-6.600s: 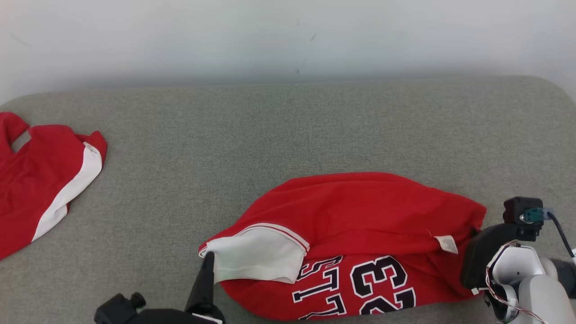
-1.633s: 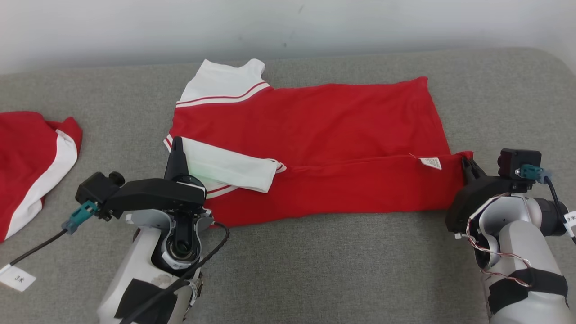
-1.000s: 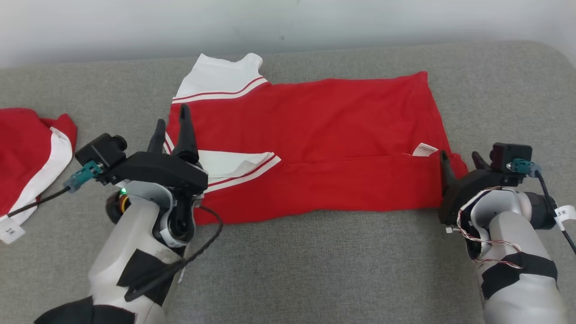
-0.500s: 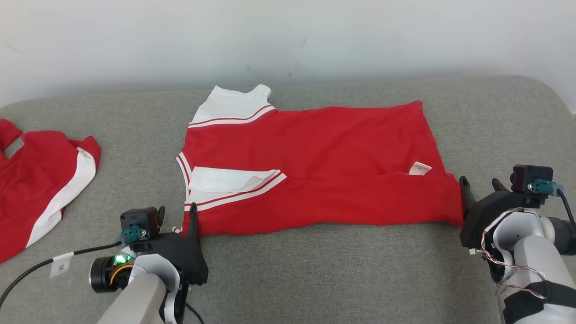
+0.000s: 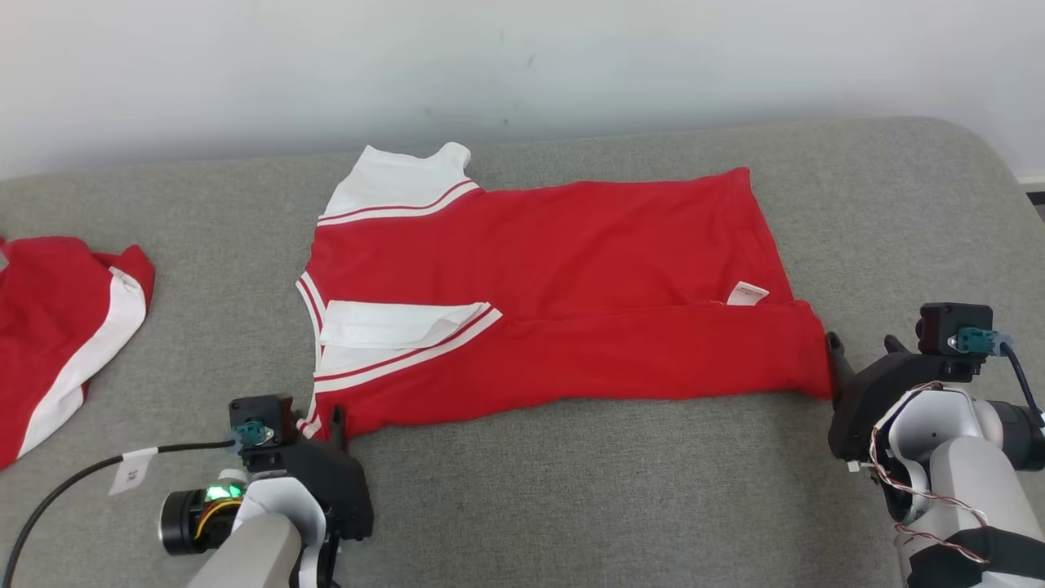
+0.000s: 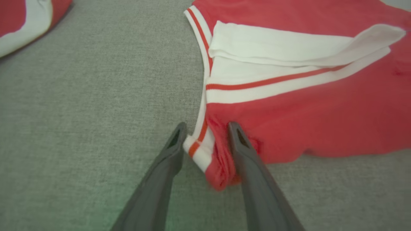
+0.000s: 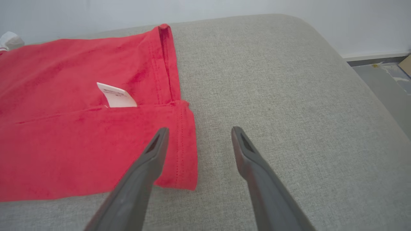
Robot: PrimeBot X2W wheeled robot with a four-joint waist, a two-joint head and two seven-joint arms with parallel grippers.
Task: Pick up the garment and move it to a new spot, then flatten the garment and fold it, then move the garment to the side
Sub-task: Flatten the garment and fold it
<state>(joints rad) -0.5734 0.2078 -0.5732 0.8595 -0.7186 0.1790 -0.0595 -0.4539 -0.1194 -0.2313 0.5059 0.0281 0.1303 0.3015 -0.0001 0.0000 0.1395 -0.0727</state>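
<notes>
Our left claw (image 6: 207,125) straddles the shirt (image 5: 555,269) corner, spread, not clamped; our right claw (image 7: 199,129) gapes beside the hem.

The garment (image 5: 555,286), a red jersey with white, red-striped sleeves, lies spread flat, its near long edge folded over onto itself. Its bunched sleeve-side corner sits between the spread fingers of the left gripper (image 6: 207,125). Its hem corner, near a white label (image 7: 116,96), lies just beside the left finger of the right gripper (image 7: 197,130).

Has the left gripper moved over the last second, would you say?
Hardly: the left gripper stayed at the near corner of the garment.
</notes>
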